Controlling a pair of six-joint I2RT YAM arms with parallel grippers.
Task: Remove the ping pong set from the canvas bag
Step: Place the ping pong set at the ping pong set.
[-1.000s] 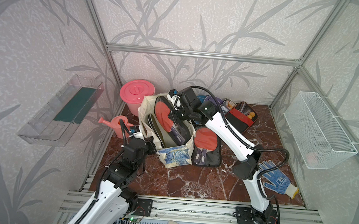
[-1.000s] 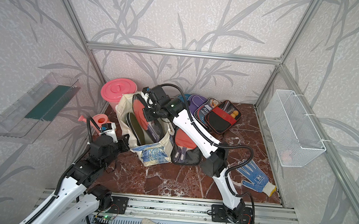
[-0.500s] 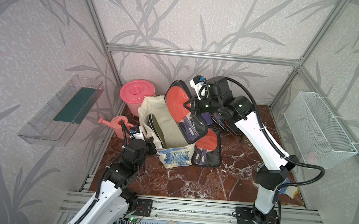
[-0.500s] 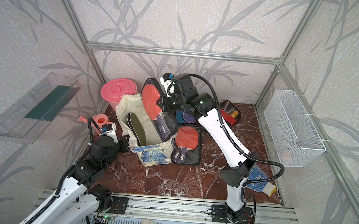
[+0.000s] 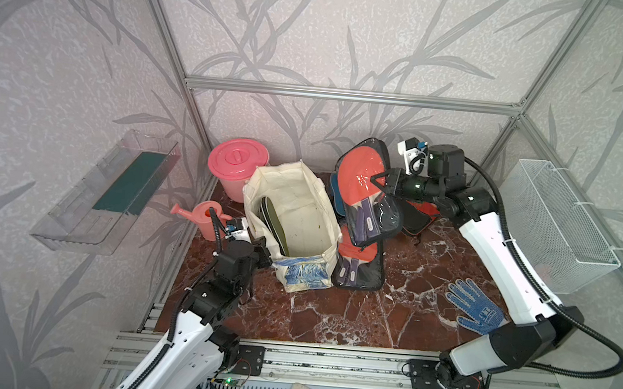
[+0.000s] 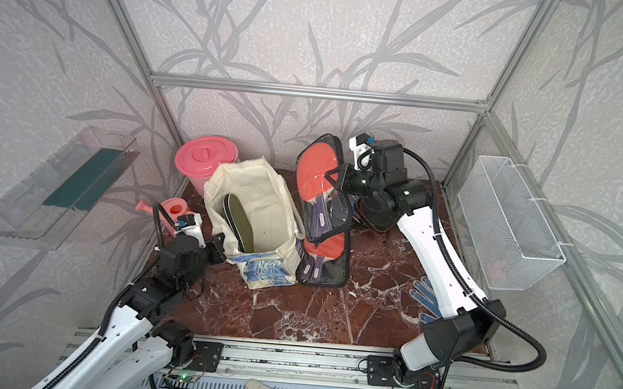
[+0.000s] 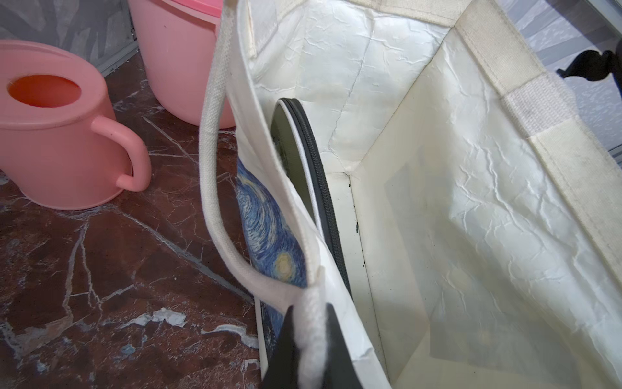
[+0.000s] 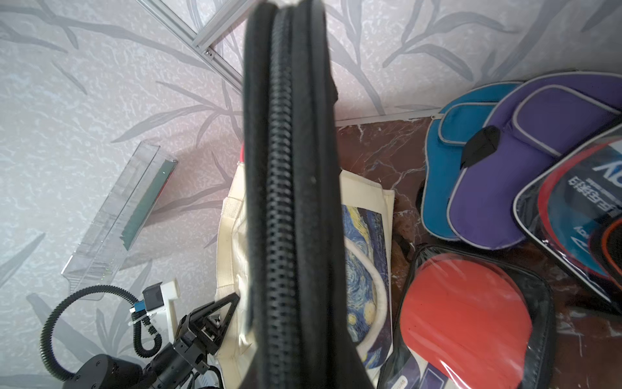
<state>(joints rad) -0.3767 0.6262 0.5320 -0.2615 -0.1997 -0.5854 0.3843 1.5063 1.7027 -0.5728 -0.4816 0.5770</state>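
The cream canvas bag (image 5: 301, 206) (image 6: 263, 195) stands open in the middle. My left gripper (image 7: 311, 323) (image 5: 264, 251) is shut on the bag's white rope handle (image 7: 215, 168) at the near left corner. An olive case (image 7: 289, 148) (image 6: 240, 222) leans inside against the bag's left wall. My right gripper (image 5: 374, 180) (image 6: 329, 176) (image 8: 303, 370) is shut on a clear case of red paddles (image 5: 361, 176) (image 8: 289, 168), held in the air to the right of the bag. A second clear case (image 5: 359, 263) lies flat beside the bag. Teal (image 8: 441, 175) and purple (image 8: 525, 151) cases lie behind.
A pink lidded bucket (image 5: 237, 166) and a pink watering can (image 5: 204, 218) stand left of the bag. A blue glove (image 5: 475, 308) lies at the right front. A wire basket (image 5: 557, 228) hangs on the right wall, a clear shelf (image 5: 110, 189) on the left wall.
The right arm has lifted the clear case of red paddles out of the bag and swung it right and back. The left gripper has kept its hold on the handle.
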